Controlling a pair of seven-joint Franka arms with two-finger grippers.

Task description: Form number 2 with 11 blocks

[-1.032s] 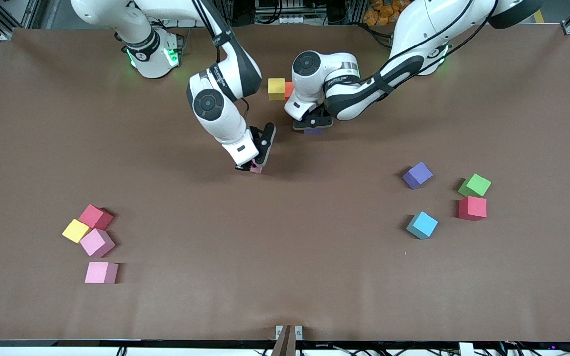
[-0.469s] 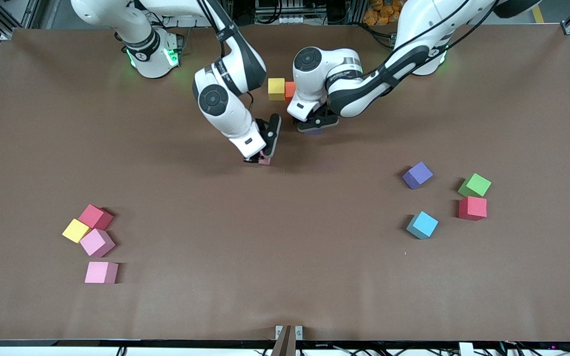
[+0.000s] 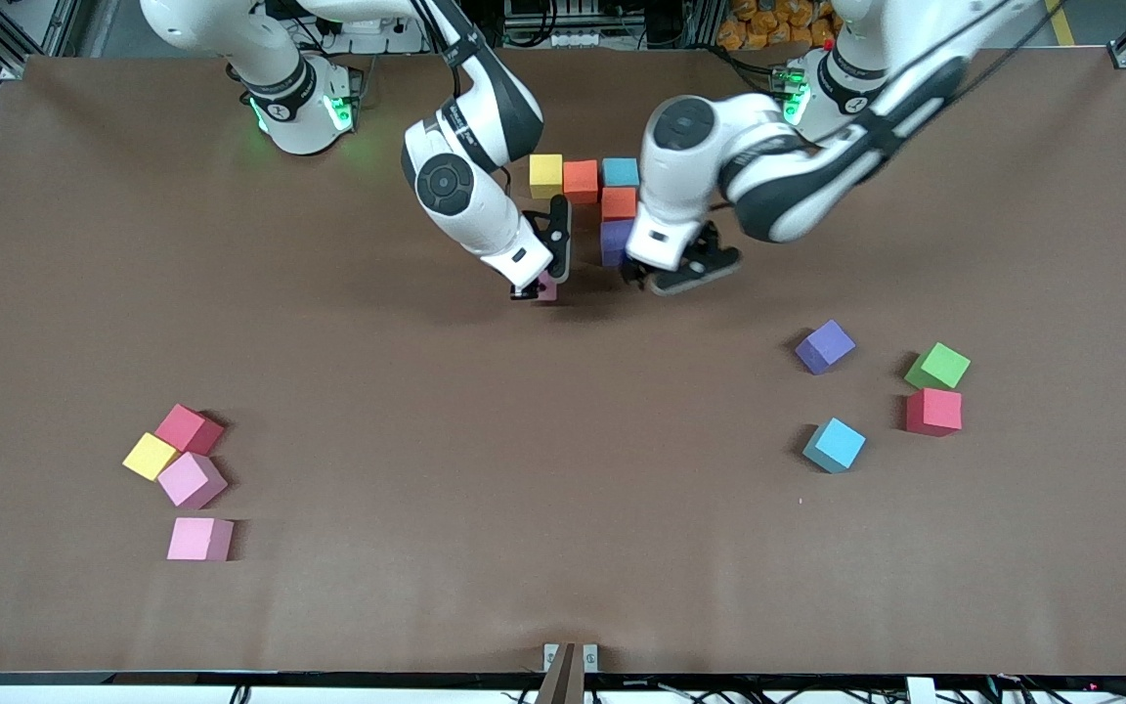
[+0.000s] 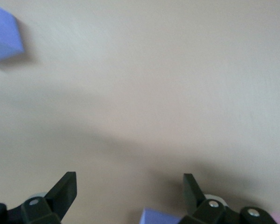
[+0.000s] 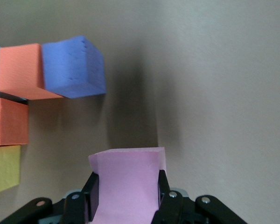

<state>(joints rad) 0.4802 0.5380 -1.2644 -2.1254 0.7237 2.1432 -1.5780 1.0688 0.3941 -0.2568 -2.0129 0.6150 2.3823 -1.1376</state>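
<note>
Row of yellow cube [image 3: 545,175], orange cube [image 3: 580,181] and blue cube [image 3: 620,172] lies near the robot bases; a second orange cube [image 3: 618,202] and a purple cube [image 3: 613,242] run from the blue one toward the front camera. Right gripper [image 3: 536,286] clamps a pink cube [image 5: 126,184] just beside the purple one, toward the right arm's end. Left gripper [image 3: 678,275] hangs wide and empty just beside the purple cube, toward the left arm's end.
</note>
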